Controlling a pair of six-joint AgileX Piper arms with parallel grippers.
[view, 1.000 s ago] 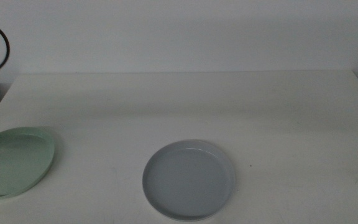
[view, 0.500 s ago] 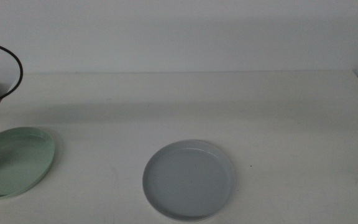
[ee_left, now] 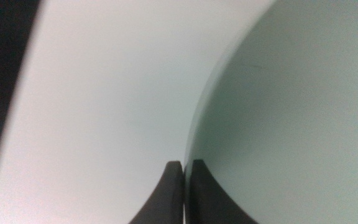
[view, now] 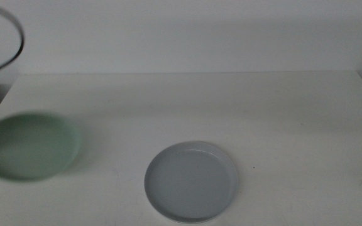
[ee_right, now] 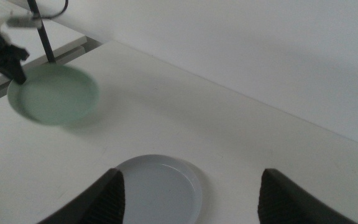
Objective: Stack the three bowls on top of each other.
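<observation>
And up it comes: the mint green bowl [view: 31,145], flat on the worktop [view: 187,107] a second ago, now rides blurred toward the grey bowl [view: 191,182], left gripper [ee_left: 185,167] fingers clamped on its rim, right gripper [ee_right: 191,186] waiting, fingers apart.

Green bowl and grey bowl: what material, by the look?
Green bowl, pinched at its rim by the left hand: smooth, satin, opaque, thin rim; likely melamine or glazed ceramic. Grey bowl: matte, even colour, soft highlights; probably the same. Cannot settle which.
</observation>
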